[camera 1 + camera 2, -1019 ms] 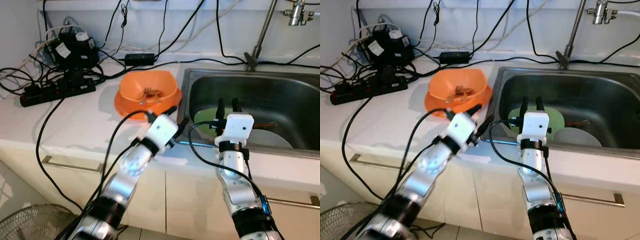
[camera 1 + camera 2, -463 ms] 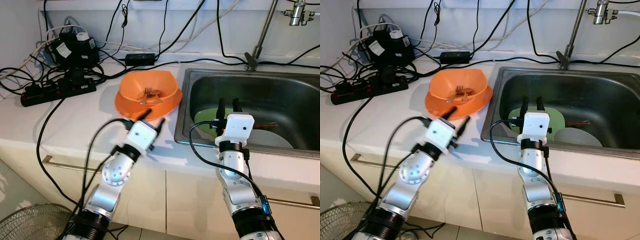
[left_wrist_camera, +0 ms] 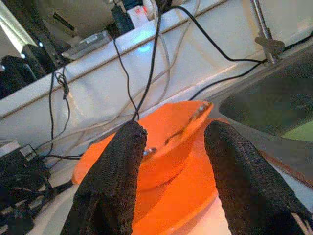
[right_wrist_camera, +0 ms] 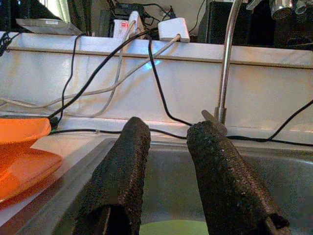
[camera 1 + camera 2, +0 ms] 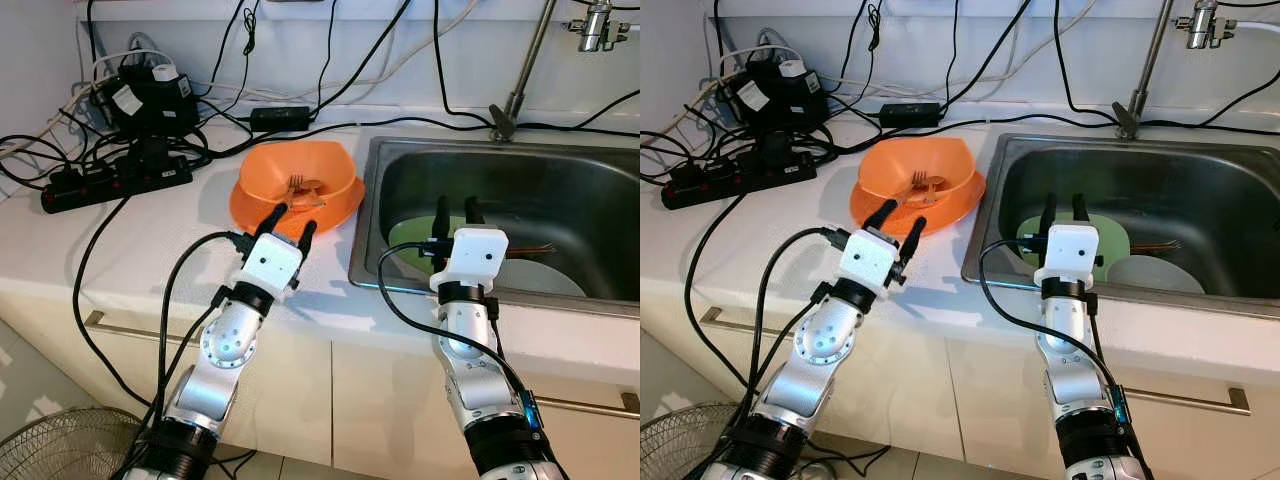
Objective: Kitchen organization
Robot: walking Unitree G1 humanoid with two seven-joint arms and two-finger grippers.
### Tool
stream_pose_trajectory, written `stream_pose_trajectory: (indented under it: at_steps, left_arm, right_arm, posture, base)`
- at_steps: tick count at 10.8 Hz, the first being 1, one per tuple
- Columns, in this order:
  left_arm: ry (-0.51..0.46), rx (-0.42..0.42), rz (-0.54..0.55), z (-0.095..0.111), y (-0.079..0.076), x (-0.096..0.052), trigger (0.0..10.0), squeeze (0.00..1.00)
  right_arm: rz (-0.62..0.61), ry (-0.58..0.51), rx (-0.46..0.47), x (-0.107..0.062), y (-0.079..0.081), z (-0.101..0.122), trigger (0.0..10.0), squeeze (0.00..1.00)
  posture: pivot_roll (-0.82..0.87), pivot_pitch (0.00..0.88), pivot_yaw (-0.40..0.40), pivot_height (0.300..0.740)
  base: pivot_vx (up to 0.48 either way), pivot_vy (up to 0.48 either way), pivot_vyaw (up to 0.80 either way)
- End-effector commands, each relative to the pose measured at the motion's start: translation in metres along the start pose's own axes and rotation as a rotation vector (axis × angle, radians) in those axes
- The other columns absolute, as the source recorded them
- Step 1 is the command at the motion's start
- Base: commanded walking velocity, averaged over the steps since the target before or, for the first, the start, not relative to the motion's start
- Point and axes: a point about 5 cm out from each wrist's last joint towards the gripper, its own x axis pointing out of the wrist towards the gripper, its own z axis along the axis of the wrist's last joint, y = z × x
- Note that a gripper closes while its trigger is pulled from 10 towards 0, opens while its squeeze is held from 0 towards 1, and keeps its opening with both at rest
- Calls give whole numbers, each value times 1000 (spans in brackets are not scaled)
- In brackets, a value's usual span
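The orange bowl (image 5: 296, 186) lies just ahead of the left gripper (image 5: 287, 221) (fingers apart); the right gripper (image 5: 455, 213), also apart, hovers over the sink (image 5: 600, 180).

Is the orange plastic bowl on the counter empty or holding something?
Holding something: the orange plastic bowl has a metal fork lying inside it.

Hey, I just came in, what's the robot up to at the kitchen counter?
It is working at the sink. The left gripper, fingers open, hovers at the near rim of the orange bowl, which sits on an orange plate with cutlery inside. The right gripper, open and empty, hangs over the sink, where a green plate lies.
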Motion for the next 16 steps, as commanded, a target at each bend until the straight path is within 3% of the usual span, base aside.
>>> stream_pose_trajectory:
  at_steps: [1, 8, 16]
  left_arm:
    - [-24, 15, 21, 4, 4, 4, 10000, 0]
    - [25, 13, 147, -5, 19, 3, 10000, 0]
    - [33, -47, 143, -9, 11, 28, 10000, 0]
  right_arm:
    - [7, -2, 2, 2, 1, 0, 10000, 0]
    - [8, -1, 1, 3, 1, 0, 10000, 0]
    - [2, -2, 0, 2, 0, 0, 10000, 0]
  posture:
    - [39, 0, 79, 740]
    - [41, 0, 72, 740]
    - [33, 0, 76, 740]
  base:
    - [0, 0, 0]
    - [0, 0, 0]
    - [0, 0, 0]
